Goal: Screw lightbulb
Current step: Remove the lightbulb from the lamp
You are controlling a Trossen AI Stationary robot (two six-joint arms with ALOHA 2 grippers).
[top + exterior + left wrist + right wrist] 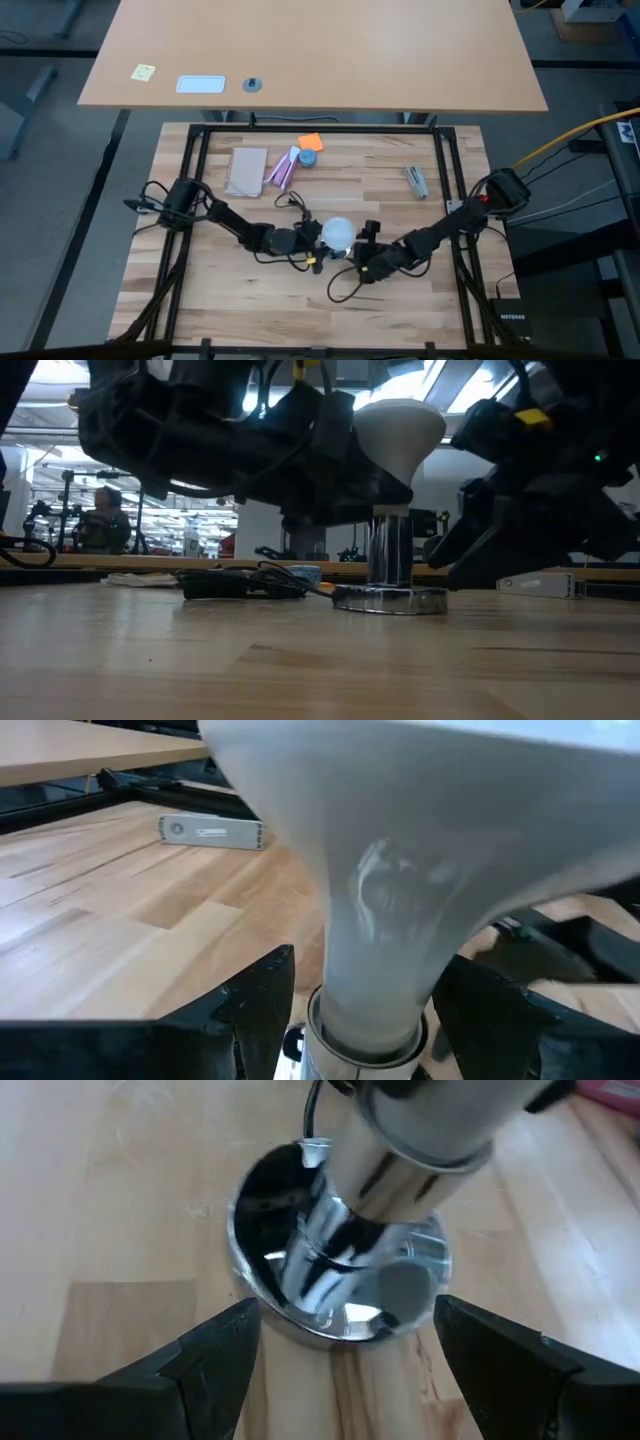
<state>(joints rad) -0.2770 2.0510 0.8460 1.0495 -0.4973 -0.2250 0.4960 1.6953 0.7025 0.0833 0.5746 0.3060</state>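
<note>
NETGEAR is readable on the black box; the left gripper (365, 1010) is part open around the lightbulb's neck, the right gripper (345, 1345) stands wide around the socket (340, 1280).

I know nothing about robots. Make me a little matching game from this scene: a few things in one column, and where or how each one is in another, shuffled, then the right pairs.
Things:
1. lightbulb
2. socket
3. left gripper
4. right gripper

Places or states:
A. shiny round base resting on the wooden table
B. fingers either side of the bulb's narrow neck
C. white, upright on top of the chrome stem
D. open wide, fingers either side of the base, not touching it

Pairs: 1-C, 2-A, 3-B, 4-D
</note>
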